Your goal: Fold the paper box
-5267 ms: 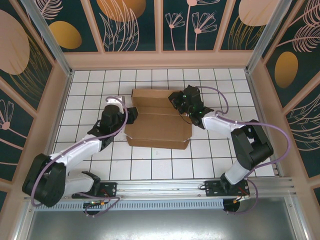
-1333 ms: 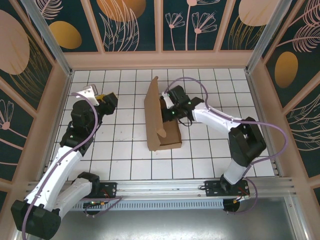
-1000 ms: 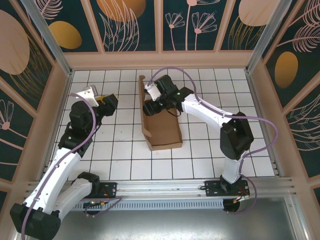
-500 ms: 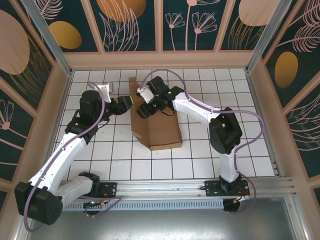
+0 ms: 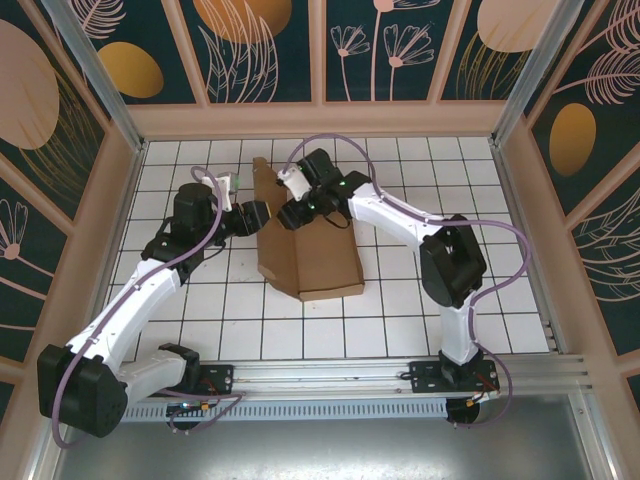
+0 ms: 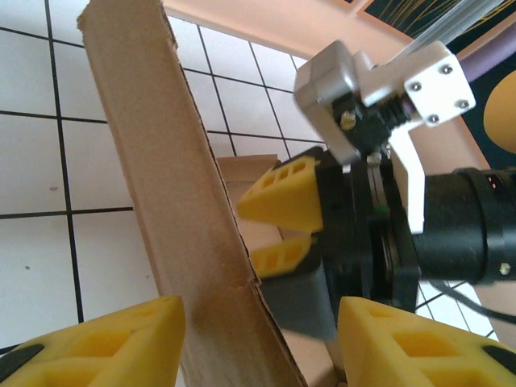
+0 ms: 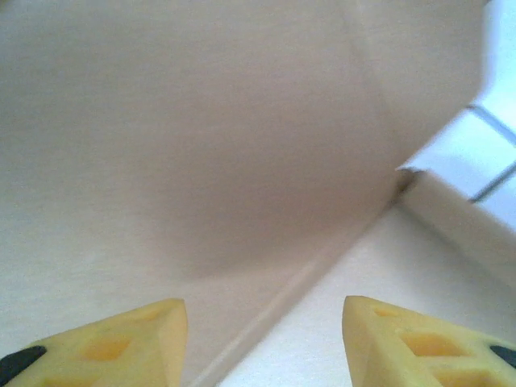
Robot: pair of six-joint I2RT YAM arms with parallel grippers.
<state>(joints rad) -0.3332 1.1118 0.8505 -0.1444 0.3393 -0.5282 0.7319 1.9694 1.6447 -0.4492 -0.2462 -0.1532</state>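
The paper box (image 5: 322,262) lies mid-table as brown cardboard: one panel is flat and its left wall stands up, leaning left. My left gripper (image 5: 256,216) is at the outer side of that wall. In the left wrist view the wall (image 6: 153,185) rises between the open yellow fingers of my left gripper (image 6: 258,347), close to the left one and well clear of the right one. My right gripper (image 5: 291,214) is on the inner side, open. It (image 6: 262,232) faces the wall from the right. In the right wrist view my right gripper (image 7: 262,339) is spread over the inner crease of the cardboard (image 7: 201,145).
The box rests on a white tiled table (image 5: 420,300) fenced by peach walls (image 5: 320,120) at the back and sides. A metal rail (image 5: 330,375) with both arm bases runs along the near edge. Purple cables (image 5: 520,240) loop off the right arm.
The left arm swung in from the far left to the raised wall. The right gripper moved left, tilting that wall further left.
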